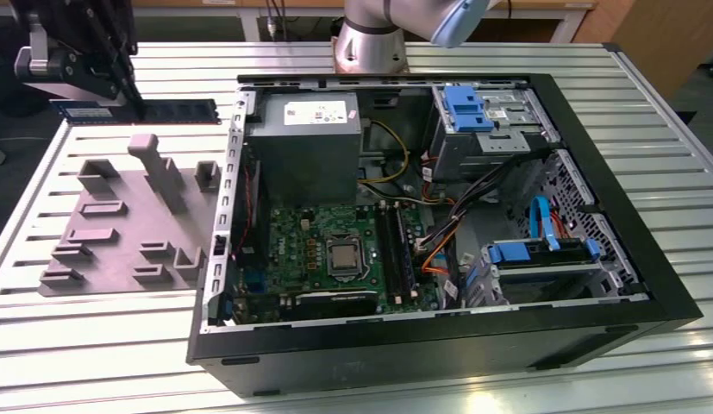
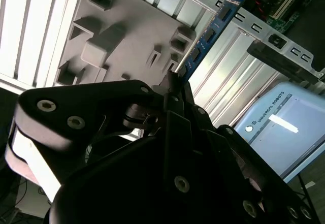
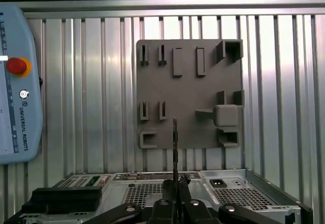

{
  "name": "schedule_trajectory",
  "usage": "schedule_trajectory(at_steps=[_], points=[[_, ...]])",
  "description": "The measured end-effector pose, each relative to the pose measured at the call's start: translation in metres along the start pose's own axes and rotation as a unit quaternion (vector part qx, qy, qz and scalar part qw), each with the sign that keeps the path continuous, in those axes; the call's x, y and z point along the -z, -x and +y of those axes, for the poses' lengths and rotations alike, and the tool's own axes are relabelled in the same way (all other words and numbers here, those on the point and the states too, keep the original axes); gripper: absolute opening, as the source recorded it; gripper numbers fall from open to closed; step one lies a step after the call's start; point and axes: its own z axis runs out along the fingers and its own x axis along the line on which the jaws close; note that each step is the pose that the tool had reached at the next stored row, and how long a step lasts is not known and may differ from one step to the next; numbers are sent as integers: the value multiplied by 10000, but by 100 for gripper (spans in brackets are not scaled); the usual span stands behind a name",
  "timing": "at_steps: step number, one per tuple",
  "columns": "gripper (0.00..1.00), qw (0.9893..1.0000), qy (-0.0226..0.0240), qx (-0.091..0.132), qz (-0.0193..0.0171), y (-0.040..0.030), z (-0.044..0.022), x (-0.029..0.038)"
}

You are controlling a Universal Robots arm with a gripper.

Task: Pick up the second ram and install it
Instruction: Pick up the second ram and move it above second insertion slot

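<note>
In the upper left of the exterior view, the gripper [image 1: 124, 97] is closed narrowly on the ram [image 1: 178, 111]. It holds the ram level above the table, behind the grey holder [image 1: 126, 233] and just left of the open computer case [image 1: 448, 354]. In the first wrist view the ram stands edge-on between the fingers, over the holder's near edge.

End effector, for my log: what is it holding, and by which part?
The second ram, pinched across its flat faces near mid-length by the end effector.
</note>
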Motion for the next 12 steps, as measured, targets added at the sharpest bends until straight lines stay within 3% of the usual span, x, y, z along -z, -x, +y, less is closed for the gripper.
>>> schedule_trajectory(at_steps=[12], points=[[14, 10000, 0, 0, 0, 6, -146, 2]])
